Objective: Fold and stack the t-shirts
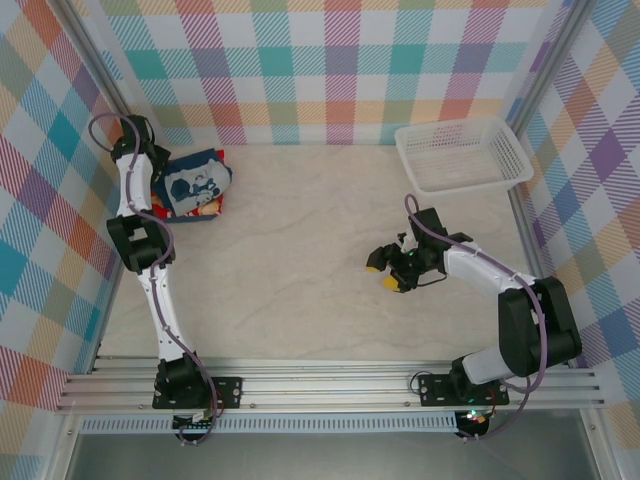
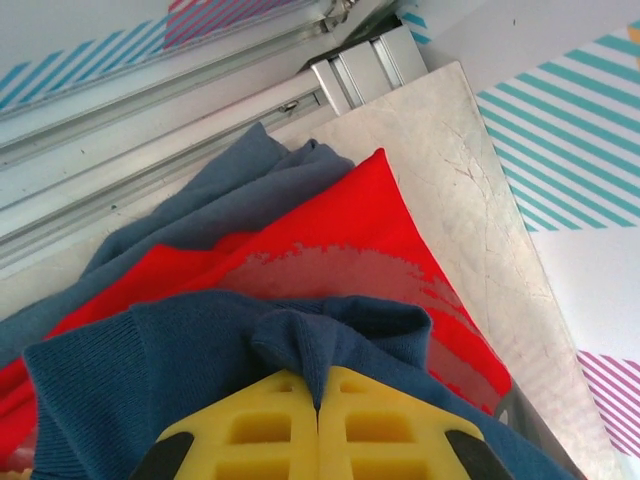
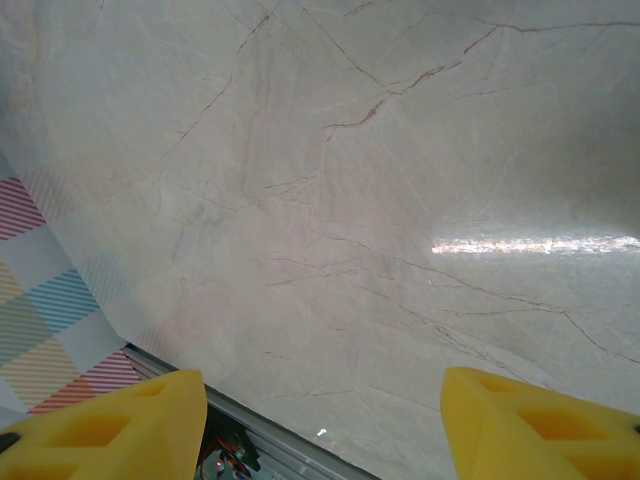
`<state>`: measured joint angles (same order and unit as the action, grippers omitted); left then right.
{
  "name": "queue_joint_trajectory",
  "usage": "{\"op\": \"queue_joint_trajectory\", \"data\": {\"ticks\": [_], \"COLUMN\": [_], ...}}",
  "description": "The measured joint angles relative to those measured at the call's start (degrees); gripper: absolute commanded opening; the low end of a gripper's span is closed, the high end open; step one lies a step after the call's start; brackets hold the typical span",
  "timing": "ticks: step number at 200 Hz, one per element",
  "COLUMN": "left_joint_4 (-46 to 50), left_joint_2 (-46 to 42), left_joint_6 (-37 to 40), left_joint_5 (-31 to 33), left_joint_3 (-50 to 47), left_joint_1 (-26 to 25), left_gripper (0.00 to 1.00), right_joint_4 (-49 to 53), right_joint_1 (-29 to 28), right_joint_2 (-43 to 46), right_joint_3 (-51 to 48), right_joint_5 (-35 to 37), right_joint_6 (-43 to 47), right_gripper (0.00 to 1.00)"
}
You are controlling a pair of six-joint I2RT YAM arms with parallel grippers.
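Navy shirt (image 2: 130, 380) sits right at the left tool (image 2: 318, 400), which is clamped on a raised fold of it, likely to draw it over. Red shirt (image 2: 350, 230) lies beneath, just ahead. Right tool (image 3: 325, 425) hangs spread and empty above bare tabletop (image 3: 350, 200).

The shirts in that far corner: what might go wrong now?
The left fingers are shut on only a small fold of the navy shirt; it could slip out, or a pull could undo the folding. The red shirt lies under that fold and may get dragged along. Both sit close to the table corner, so cloth could catch on the frame.
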<state>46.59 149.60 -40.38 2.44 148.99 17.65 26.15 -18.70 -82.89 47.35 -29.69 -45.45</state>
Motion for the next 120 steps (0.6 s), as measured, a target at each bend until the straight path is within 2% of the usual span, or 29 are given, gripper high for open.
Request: {"op": "queue_joint_trajectory", "data": {"ticks": [56,102,111,120], "left_joint_4": [4.3,4.1,4.2,4.2], "left_joint_2": [-5.7,-11.4,-11.5,-11.5], "left_joint_6": [3.6,3.8,3.8,3.9], "left_joint_5": [7.1,9.7,10.4,10.9], "left_joint_3": [-1.6,-5.5,-5.6,-5.9], "left_joint_1": [0.0,0.1,0.1,0.2], "left_gripper": [0.01,0.02,0.05,0.15], "right_joint_4": [0.0,-0.1,-0.1,-0.1], "right_joint_1": [0.0,0.0,0.0,0.0], "right_joint_2": [0.0,-0.2,-0.2,-0.2], "right_joint_3": [0.0,0.7,0.7,0.7], "right_joint_5": [-0.4,-0.9,-0.9,-0.9], "right_joint_6": [0.0,0.0,0.0,0.0], "right_gripper": [0.63,0.63,0.63,0.63]}}
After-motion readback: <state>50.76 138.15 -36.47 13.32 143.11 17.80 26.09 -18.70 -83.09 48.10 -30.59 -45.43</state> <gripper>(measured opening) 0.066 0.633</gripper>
